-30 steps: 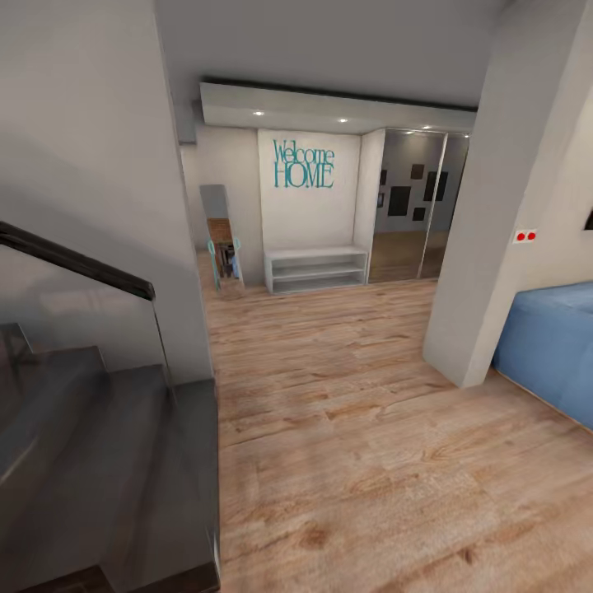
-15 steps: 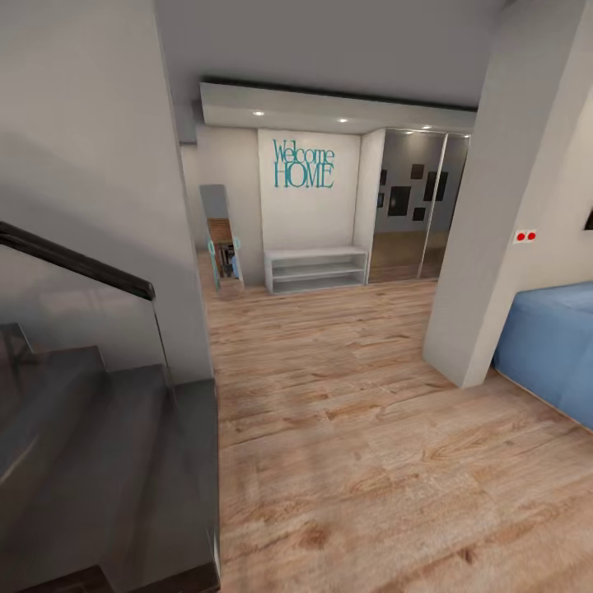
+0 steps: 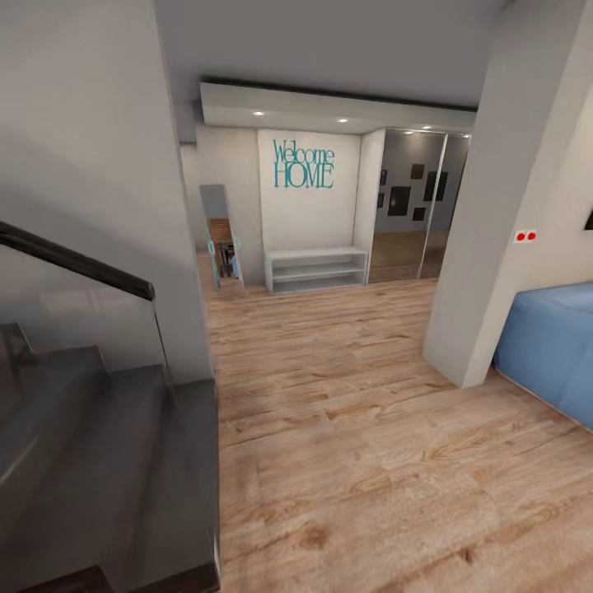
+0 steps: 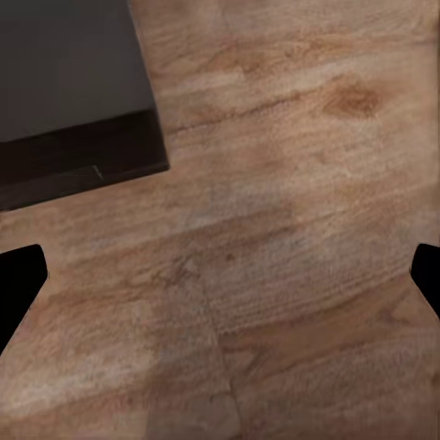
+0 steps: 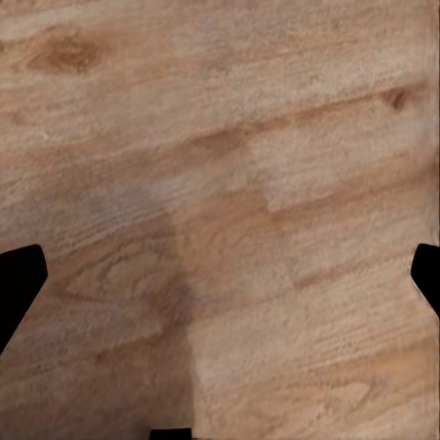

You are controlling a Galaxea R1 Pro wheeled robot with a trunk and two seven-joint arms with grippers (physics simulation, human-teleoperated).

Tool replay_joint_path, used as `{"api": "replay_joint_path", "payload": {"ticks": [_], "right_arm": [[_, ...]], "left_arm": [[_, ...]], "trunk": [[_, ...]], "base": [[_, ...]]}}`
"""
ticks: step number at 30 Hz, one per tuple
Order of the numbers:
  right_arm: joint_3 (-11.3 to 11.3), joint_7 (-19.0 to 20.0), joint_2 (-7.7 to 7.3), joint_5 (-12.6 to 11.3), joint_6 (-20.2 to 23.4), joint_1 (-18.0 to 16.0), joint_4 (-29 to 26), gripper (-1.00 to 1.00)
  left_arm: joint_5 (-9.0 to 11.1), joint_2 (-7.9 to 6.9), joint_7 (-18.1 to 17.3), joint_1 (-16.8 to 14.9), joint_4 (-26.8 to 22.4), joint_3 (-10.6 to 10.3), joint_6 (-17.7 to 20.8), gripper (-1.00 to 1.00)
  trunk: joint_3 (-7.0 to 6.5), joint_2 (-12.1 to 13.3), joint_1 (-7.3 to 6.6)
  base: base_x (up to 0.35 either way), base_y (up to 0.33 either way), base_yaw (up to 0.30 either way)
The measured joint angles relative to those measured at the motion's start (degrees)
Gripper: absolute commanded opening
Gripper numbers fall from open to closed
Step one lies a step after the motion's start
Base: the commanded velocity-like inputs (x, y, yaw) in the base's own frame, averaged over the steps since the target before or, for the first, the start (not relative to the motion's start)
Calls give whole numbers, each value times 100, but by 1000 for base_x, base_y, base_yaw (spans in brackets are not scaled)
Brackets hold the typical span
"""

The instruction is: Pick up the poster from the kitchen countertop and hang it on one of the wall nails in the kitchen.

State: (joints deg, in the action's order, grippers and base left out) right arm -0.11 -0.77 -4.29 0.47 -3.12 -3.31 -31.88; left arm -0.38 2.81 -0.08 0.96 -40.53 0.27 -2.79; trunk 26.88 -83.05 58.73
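Observation:
The poster, the kitchen countertop and the wall nails are out of view. I stand in a hallway with a wooden floor point(image 3: 354, 428). In the left wrist view my left gripper point(image 4: 220, 275) is open, its dark fingertips point(image 4: 18, 284) wide apart over bare floor planks beside a dark step corner point(image 4: 73, 101). In the right wrist view my right gripper point(image 5: 220, 275) is open too, its fingertips point(image 5: 18, 284) spread over bare wood with nothing between them.
A dark staircase point(image 3: 99, 461) with a glass balustrade and black handrail point(image 3: 74, 263) fills the near left. A white pillar point(image 3: 502, 206) and a blue sofa point(image 3: 552, 346) stand on the right. Ahead are a white bench shelf point(image 3: 315, 268), a "Welcome HOME" wall sign point(image 3: 303, 165), a floor mirror point(image 3: 221, 239) and mirrored wardrobe doors point(image 3: 416, 206).

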Motion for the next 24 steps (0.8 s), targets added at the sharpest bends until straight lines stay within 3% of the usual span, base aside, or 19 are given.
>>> {"api": "replay_joint_path", "payload": {"ticks": [2, 3, 10, 24], "right_arm": [[-2, -1, -29, 0, -2, 0, -15, 100], [0, 4, -66, 1, -4, 9, -23, 100], [32, 11, -66, 14, -5, 60, 205, 100], [21, 7, -62, 4, -14, 61, 303, 100]], "left_arm": [[-1, -18, 0, 0, -30, 5, 0, 100], [-2, -129, -2, 0, -61, 16, -1, 100], [4, -202, -8, 0, -25, 20, -1, 100], [6, -203, -16, 0, 377, 11, -2, 100]], "trunk": [[0, 0, 0], [0, 0, 0], [0, 0, 0], [0, 0, 0]], "base": [[0, 0, 0], [0, 0, 0], [0, 0, 47], [0, 0, 258]]}}
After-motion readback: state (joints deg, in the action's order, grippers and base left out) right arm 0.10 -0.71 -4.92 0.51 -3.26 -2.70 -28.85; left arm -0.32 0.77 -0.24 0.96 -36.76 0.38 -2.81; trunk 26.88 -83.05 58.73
